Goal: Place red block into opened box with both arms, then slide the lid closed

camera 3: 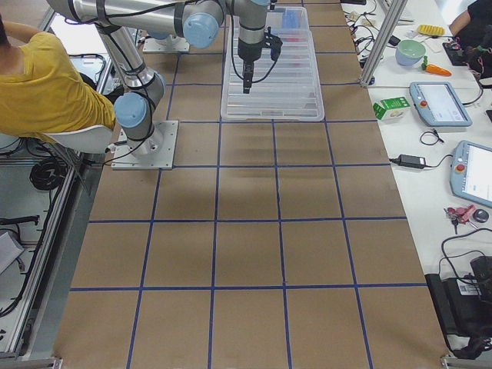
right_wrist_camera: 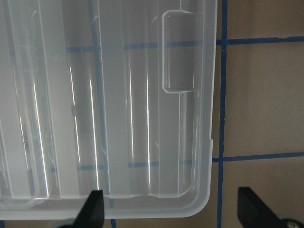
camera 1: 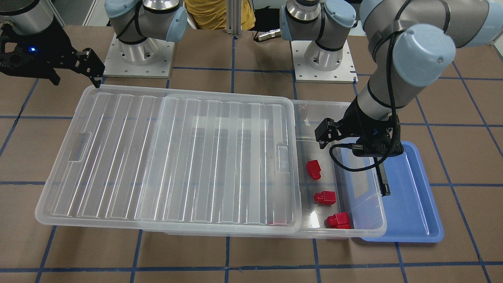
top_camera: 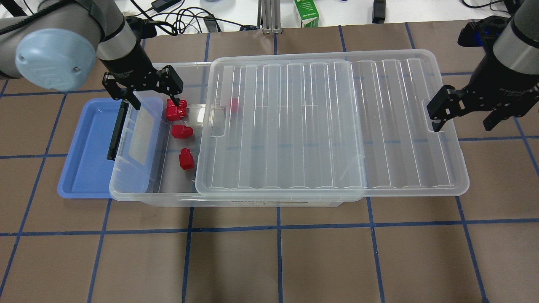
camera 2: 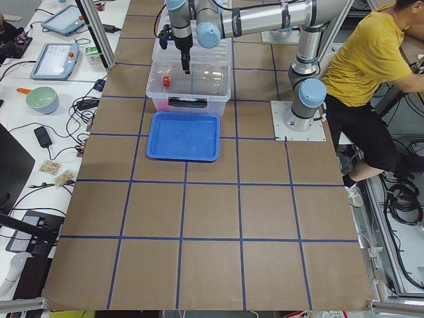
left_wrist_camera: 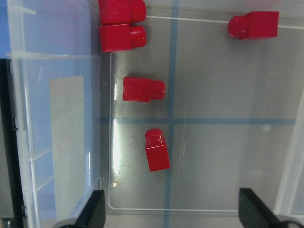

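Placement looks done: four small bright red plastic blocks (top_camera: 182, 131) lie inside large clear plastic box (top_camera: 168, 194), at its uncovered latch end. Above them, left gripper (top_camera: 156, 102) spread wide, empty. Ribbed clear plastic lid (top_camera: 328, 126) sits offset, overhanging box's opposite short edge; right gripper (top_camera: 463, 122), fingers apart, empty, near that lid end. Remaining, by my guess: slide lid shut.

red blocks (left_wrist_camera: 157, 156) scattered on box (left_wrist_camera: 228, 166) floor | jaws apart, empty
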